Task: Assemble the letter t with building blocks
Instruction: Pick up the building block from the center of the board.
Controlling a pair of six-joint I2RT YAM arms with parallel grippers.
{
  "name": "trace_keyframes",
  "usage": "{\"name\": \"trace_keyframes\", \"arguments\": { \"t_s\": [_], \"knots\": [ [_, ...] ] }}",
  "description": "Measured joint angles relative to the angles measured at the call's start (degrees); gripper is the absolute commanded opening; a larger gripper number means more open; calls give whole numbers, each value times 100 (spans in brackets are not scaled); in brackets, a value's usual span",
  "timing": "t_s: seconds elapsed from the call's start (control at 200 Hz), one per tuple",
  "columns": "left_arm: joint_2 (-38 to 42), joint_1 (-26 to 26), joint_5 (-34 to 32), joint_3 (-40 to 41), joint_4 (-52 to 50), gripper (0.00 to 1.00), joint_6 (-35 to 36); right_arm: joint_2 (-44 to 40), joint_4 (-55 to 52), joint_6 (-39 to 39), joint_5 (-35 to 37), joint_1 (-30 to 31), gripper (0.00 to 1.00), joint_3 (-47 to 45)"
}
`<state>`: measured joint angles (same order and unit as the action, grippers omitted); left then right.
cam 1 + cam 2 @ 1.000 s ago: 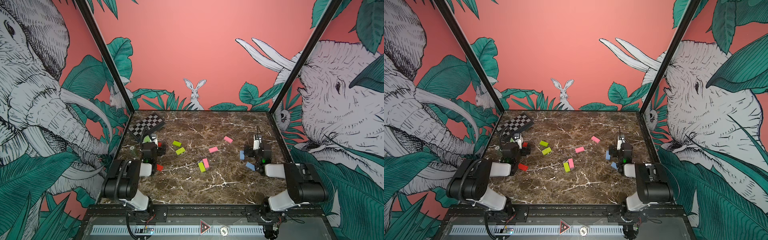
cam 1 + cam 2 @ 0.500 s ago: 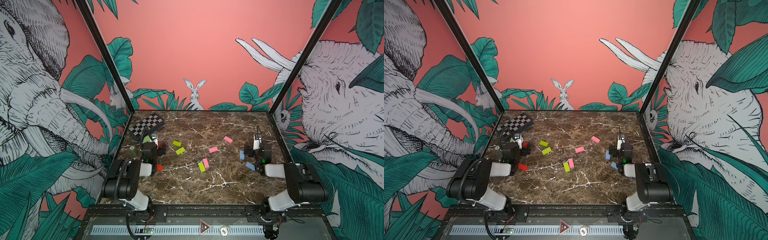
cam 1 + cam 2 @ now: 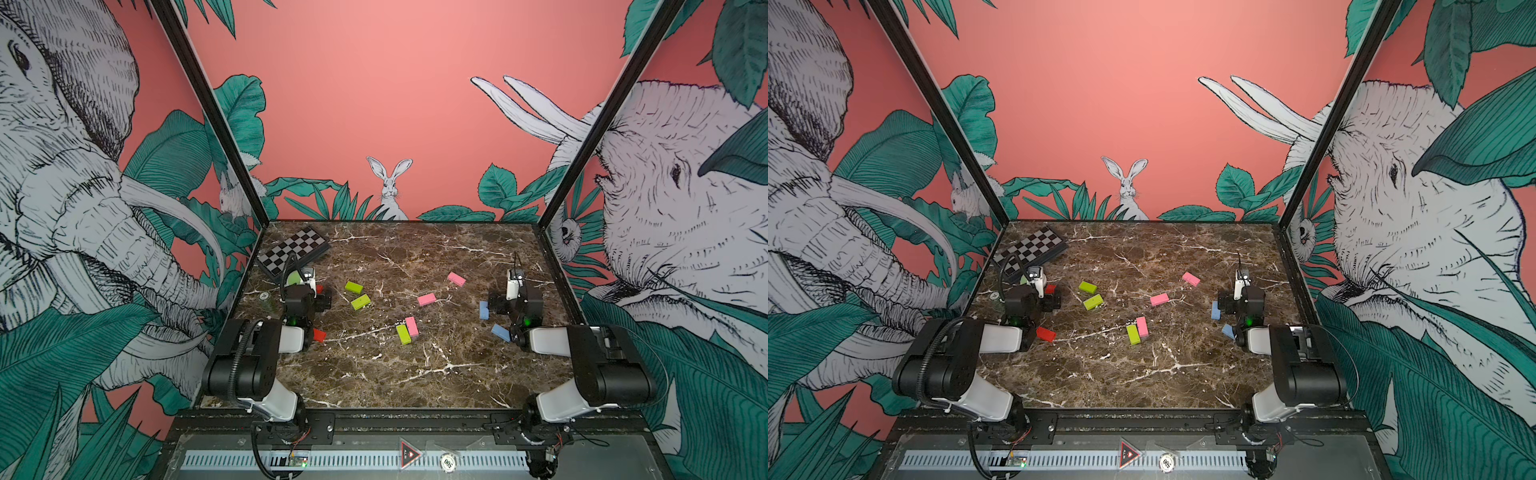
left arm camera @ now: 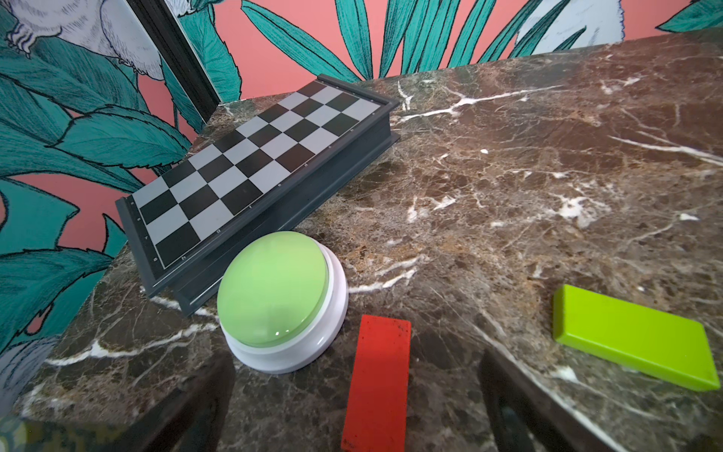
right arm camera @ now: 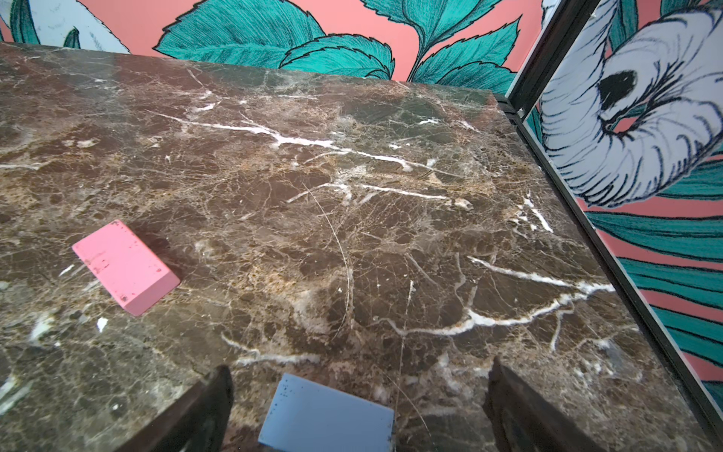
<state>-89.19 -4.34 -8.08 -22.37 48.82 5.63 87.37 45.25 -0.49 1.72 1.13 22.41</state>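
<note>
Unmoved since a second ago, everything on show. Lying flat, red block between the spread, empty fingers of left gripper; light blue block between those of right gripper, equally wide and empty. Just outside the left fingers, lime block; beyond the fingertips, green button, then chequered board.

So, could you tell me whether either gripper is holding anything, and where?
Nothing is held. The left gripper stands open over a red block, the right gripper over a light blue block, neither touching.

Light blue block between parted jaws, pink block apart on marble table
</note>
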Motion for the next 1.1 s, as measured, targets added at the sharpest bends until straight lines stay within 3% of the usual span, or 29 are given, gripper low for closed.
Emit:
{"name": "trace_keyframes", "arguments": {
  "t_s": [0.335, 0.68, 0.935, 1.1],
  "knots": [
    [79, 0, -7, 0, 11, 99, 2, -269, -470, 26, 168, -2, 98, 125],
    [1209, -13, -79, 0, -507, 99, 2, -1204, -1478, 140, 166, 0, 98, 498],
    [2286, -116, -2, -76, -1279, 99, -271, -1882, -2771, 365, 81, 0, 98, 925],
    [3003, -116, 289, -1003, -2741, 99, -787, -2433, -3696, 555, -4, -2, 98, 1357]
  ]
}}
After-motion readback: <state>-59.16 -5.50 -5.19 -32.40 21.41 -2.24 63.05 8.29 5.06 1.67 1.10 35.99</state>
